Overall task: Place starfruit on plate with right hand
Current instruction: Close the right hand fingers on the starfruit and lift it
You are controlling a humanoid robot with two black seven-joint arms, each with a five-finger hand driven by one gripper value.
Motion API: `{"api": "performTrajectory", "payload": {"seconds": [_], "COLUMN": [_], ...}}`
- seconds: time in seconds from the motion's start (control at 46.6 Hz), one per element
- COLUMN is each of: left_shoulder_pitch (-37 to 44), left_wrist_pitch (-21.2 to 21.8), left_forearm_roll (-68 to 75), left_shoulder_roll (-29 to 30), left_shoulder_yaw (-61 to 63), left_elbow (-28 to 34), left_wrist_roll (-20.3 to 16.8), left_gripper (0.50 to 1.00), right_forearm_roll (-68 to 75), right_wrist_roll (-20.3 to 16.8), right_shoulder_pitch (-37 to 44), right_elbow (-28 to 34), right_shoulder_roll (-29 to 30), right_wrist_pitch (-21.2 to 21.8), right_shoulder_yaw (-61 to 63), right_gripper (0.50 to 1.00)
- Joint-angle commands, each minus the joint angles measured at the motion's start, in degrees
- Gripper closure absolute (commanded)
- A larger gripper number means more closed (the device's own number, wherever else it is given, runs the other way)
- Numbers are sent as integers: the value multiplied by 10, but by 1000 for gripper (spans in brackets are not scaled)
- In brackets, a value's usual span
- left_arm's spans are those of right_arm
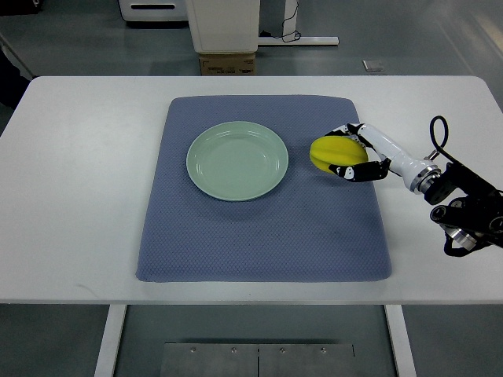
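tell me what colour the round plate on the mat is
Pale green, seen in the top view: the round plate on the blue-grey mat.

A glossy, smooth pale-green plate [237, 161] rests on a rough-woven blue cloth mat [263, 236] over a matt white table [78, 196].

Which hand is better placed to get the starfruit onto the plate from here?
Right. The right hand already has its fingers around the starfruit on the blue mat, just right of the empty green plate. No left arm shows in the picture.
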Motion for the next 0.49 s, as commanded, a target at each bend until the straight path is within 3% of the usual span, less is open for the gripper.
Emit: {"api": "performTrajectory", "payload": {"seconds": [0.0,0.107,0.472], "left_shoulder_pitch": [0,0,0], "left_wrist_pitch": [0,0,0], "left_forearm_roll": [0,0,0], "left_shoulder_roll": [0,0,0], "left_shoulder_yaw": [0,0,0], "left_elbow": [0,0,0], "left_wrist_roll": [0,0,0], "left_gripper": [500,500,500], "right_forearm_roll": [1,3,6], "right_wrist_roll": [3,9,13], "right_shoulder_pitch": [5,25,28], "right_elbow": [0,-1,-11], "right_shoulder_roll": [-11,-35,-46], "right_wrist_pitch": [6,46,100], "right_shoulder_yaw": [8,11,68], "right_gripper": [1000,1000,1000]}}
